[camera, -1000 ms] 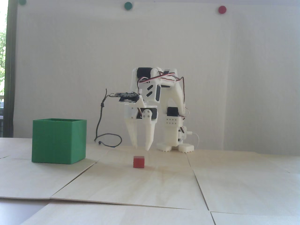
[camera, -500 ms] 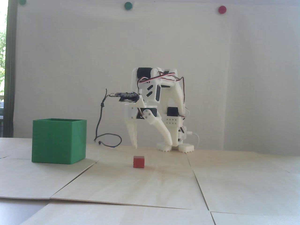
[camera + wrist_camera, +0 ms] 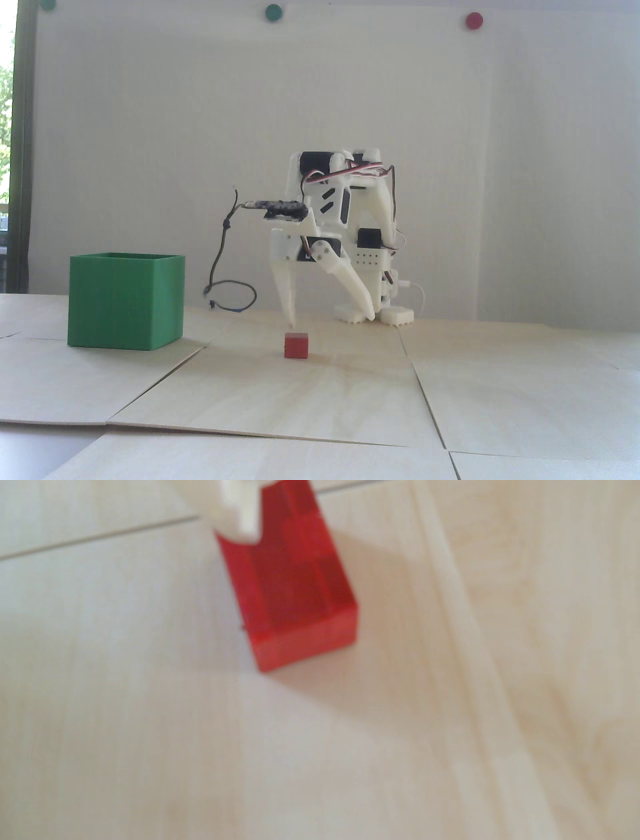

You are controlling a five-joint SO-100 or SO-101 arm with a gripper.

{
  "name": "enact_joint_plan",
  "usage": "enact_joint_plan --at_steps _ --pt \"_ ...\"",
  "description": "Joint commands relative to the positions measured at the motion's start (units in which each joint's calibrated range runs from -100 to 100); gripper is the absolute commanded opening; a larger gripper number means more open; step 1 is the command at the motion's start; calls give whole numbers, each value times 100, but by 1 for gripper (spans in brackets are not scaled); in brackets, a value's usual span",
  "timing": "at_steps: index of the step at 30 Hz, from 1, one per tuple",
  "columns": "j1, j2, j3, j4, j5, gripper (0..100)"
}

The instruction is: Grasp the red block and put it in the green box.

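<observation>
The red block sits on the pale wooden table, right of the green box. My gripper is open, its two white fingers spread wide. One fingertip hangs just above the block's top left edge; the other fingertip is well to the right of the block. In the wrist view the red block fills the upper middle, and one white fingertip overlaps its far left corner. The green box is out of the wrist view.
The arm's white base stands behind the block. A dark cable loops down to the table between the box and the arm. Seams run between the wooden panels. Round green and red dots sit on the wall.
</observation>
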Motion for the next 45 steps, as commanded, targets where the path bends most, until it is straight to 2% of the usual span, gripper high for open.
enact_joint_plan --at_steps 1,5,7,14,22,26,32,39,45 --pt "-8 -147 -414 328 -5 43" --pt "-72 -155 -431 1626 -5 43" --pt "-128 -163 -431 1812 -10 43" --pt "-136 -313 -422 1778 -15 43" --pt "0 -289 -360 328 -161 43" --pt "9 -305 -351 437 -442 43" --pt "-64 -321 -422 1441 -468 43" --pt "-64 -328 -378 1500 -442 43" --pt "-64 -328 -422 1087 -473 43"
